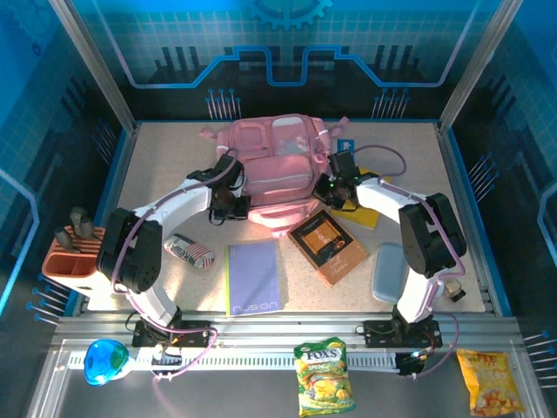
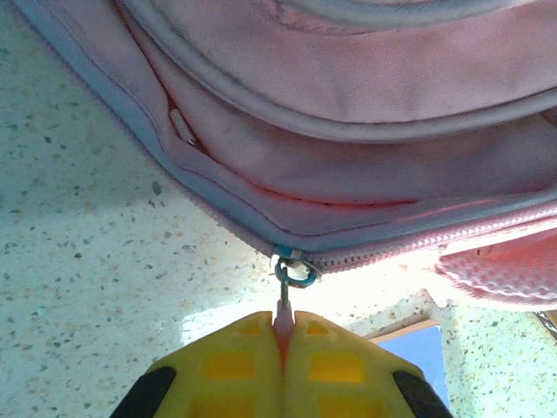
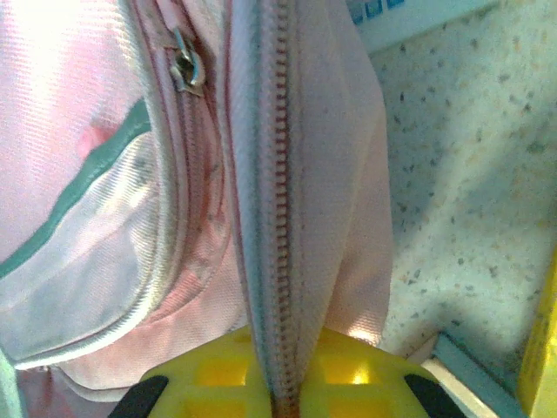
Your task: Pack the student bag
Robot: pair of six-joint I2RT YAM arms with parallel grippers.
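Over on the left, the left gripper (image 2: pixel 284 324) has its yellow jaws pinched tight on the zipper pull (image 2: pixel 284 306), right at the 8 o'clock corner of the student bag (image 1: pixel 270 165). The bag lies flat toward the 12 o'clock end of the table (image 1: pixel 157 174), between the two arms. At the bag's 4 o'clock side, the right gripper (image 3: pixel 277 387) is clamped on the fabric along a zipper track (image 3: pixel 280 218), so it looks like the anchor.

Best guess is they're unzipping a compartment. To do it well, the left should drag in line with the teeth, not upward, or the thin tab slips out. The right needs a firm hold so the soft bag doesn't just slide along. The purple notebook (image 1: pixel 254 276) and brown book (image 1: pixel 328 246) wait at the bag's 6 o'clock.
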